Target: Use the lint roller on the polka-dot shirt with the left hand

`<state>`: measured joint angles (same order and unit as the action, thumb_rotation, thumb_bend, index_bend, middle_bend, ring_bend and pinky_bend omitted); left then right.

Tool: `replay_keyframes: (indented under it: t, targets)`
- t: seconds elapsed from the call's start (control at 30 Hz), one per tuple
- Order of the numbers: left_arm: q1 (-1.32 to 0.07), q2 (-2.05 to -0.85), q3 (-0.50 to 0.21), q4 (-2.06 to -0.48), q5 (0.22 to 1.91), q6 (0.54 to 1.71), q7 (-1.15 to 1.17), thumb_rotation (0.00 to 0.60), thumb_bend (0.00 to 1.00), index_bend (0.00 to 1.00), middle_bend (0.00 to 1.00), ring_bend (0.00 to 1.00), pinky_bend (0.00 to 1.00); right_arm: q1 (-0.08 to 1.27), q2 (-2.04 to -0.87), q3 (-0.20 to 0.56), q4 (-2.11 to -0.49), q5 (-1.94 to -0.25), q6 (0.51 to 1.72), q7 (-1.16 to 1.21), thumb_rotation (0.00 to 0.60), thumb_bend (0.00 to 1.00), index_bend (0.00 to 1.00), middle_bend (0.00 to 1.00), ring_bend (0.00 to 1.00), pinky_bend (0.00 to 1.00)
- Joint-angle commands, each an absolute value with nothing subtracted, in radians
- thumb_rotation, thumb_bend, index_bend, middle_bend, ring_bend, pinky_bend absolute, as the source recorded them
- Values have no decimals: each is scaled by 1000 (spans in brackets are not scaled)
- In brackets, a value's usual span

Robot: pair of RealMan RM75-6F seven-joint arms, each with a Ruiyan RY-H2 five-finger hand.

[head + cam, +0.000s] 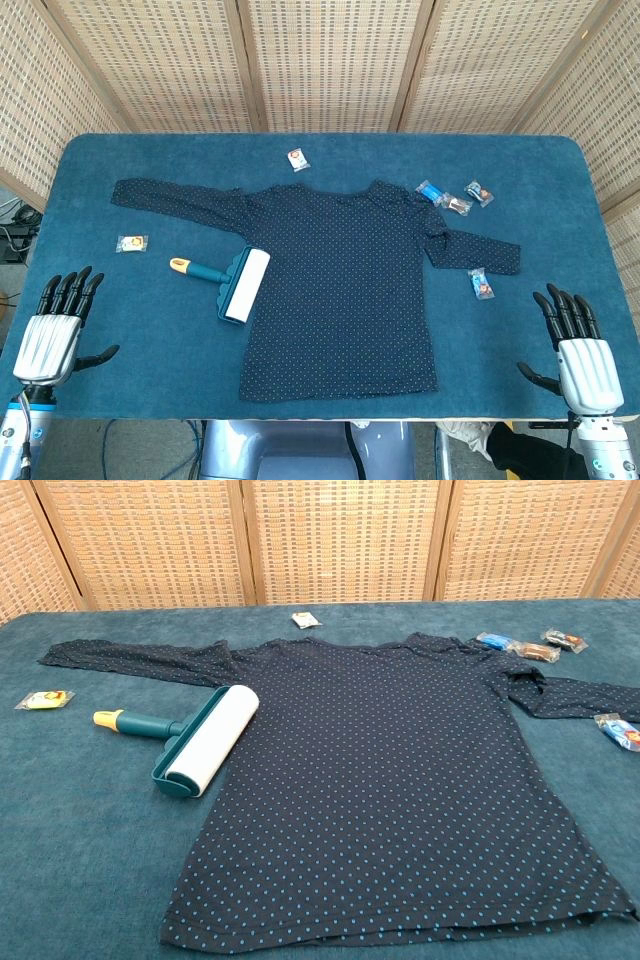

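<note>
Both hands are seen only in the head view; the chest view shows neither. The left hand [52, 335] is held at the near left edge of the blue table [100, 380], back of the hand upward, fingers extended and pointing away, thumb stuck out to the side; nothing is held. The right hand [582, 355] is posed likewise at the near right edge, fingers straight and slightly apart, thumb out, nothing held.

The polka-dot shirt [340, 290] is laid flat mid-table, sleeves spread. The lint roller [238, 283] lies at the shirt's left side, its white roll resting against or partly on the shirt's edge (clearer in the chest view), teal handle with yellow tip pointing toward the left hand but well apart from it.

Small wrapped packets [456, 200] are scattered near the collar, by the right sleeve and by the left sleeve. A woven screen [330, 60] is seen behind the table.
</note>
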<state>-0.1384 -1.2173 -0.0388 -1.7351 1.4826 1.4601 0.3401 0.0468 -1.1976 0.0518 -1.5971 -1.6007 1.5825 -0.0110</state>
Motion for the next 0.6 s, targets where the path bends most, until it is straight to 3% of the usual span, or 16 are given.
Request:
replay_keyframes:
  t: [0.03, 0.6]
  targets:
    - [-139, -1218, -38, -1737, 1481, 1457, 344, 600, 63, 0, 0, 0, 0, 47, -1197, 52, -1596, -1596, 1579, -7, 600, 125, 0, 0, 0, 0]
    - [-144, -1223, -40, -1730, 1479, 1452, 344, 600, 63, 0, 0, 0, 0, 49, -1196, 53, -1602, -1596, 1575, -8, 600, 125, 0, 0, 0, 0]
